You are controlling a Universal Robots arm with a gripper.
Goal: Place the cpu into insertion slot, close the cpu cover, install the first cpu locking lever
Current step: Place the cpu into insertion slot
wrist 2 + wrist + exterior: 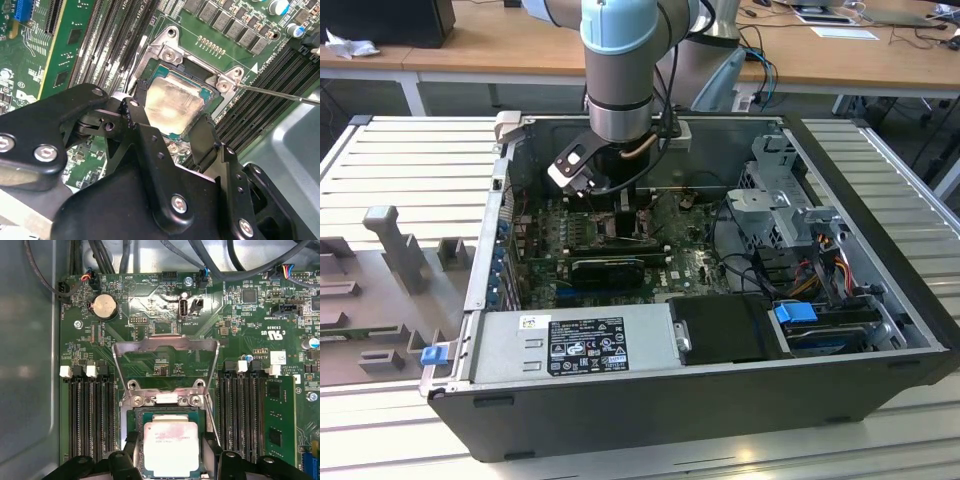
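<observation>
The cpu (171, 447), a pale silver square chip, lies flat in the insertion slot (165, 412) on the green motherboard (160, 315). My gripper (171, 440) straddles it, one black finger beside each of two opposite edges, open around the chip. In the second wrist view the cpu (172, 102) sits between the fingers (132, 110) of the gripper (167, 117). The cpu cover (165, 342) stands swung up and open behind the socket. A thin metal locking lever (280, 93) sticks out free beside the socket. In the exterior view the gripper (620, 205) is low inside the computer case (880, 330).
Black memory slots (87, 415) run along both sides of the socket. A power supply (575, 345) sits at the case's front, and a drive cage (785, 205) with cables (825, 255) at the exterior view's right. A grey fixture (390, 245) stands on the table outside.
</observation>
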